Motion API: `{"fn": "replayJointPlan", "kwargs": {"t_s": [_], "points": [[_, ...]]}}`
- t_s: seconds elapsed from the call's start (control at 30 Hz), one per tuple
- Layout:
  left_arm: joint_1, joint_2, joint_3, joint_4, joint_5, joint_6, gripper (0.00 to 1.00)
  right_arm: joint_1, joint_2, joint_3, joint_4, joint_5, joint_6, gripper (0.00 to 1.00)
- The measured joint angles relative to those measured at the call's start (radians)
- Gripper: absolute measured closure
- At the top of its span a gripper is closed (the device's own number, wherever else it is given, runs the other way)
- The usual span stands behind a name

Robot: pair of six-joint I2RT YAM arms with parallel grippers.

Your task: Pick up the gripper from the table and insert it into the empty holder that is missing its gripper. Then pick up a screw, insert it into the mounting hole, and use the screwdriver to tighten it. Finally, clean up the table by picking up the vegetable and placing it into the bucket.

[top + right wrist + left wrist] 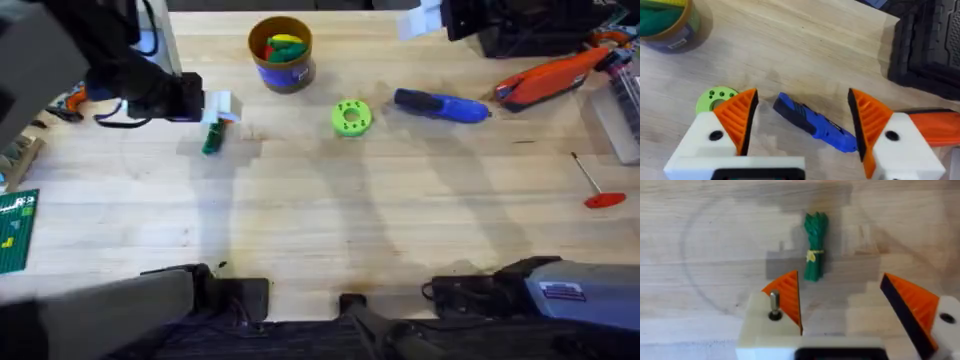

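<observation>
The dark green vegetable (pixel 211 140) lies on the table just in front of my left gripper (pixel 222 108), which hangs open above it. In the left wrist view the vegetable (pixel 815 245) sits beyond the open fingers (pixel 785 297). Both white finger blocks carry orange wedges, and a metal screw (pixel 774 305) stands up out of one block; I cannot tell which block is the holder. My right gripper (pixel 802 125) is open over the blue screwdriver (pixel 815 125), which lies flat on the table (pixel 442 106). The brown bucket (pixel 281 55) stands at the back, holding toy pieces.
A lime-green disc (pixel 351 117) lies between the bucket and the screwdriver. An orange tool (pixel 555 78) and a red-handled rod (pixel 595 185) are at the right. A green board (pixel 15 230) sits at the left edge. Bare wood covers the table's middle and front.
</observation>
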Motion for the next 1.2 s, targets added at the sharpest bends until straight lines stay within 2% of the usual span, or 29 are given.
{"fn": "replayJointPlan", "kwargs": {"t_s": [0.23,0.47,0.57,0.73,0.77,0.9,1.03,1.2], "points": [[0.032,0.191,0.000,0.145,-0.018,-0.002,0.013,0.000,0.000,0.000,-0.007,0.000,0.000,0.010],[-0.010,0.322,0.000,0.179,-0.041,0.006,0.011,0.000,0.000,0.000,-0.008,0.000,0.000,0.011],[-0.022,0.329,0.006,0.183,-0.053,0.011,0.151,0.000,0.000,0.000,-0.011,0.000,0.000,0.012],[-0.014,0.331,0.010,0.182,-0.050,0.013,0.919,0.000,0.000,0.000,-0.020,0.000,0.000,0.010],[-0.013,0.328,0.013,0.186,-0.050,0.017,0.975,0.000,0.000,0.000,-0.021,0.000,0.000,0.010],[-0.011,0.330,0.016,0.175,-0.055,0.015,0.987,0.000,0.000,0.000,-0.022,0.000,0.000,0.010],[-0.011,0.338,0.048,0.098,-0.062,0.003,0.988,0.000,0.000,0.000,-0.022,0.000,0.000,0.009],[-0.012,0.340,0.206,-0.015,-0.029,-0.003,0.991,0.000,0.000,0.000,-0.025,0.000,0.000,0.010]]}}
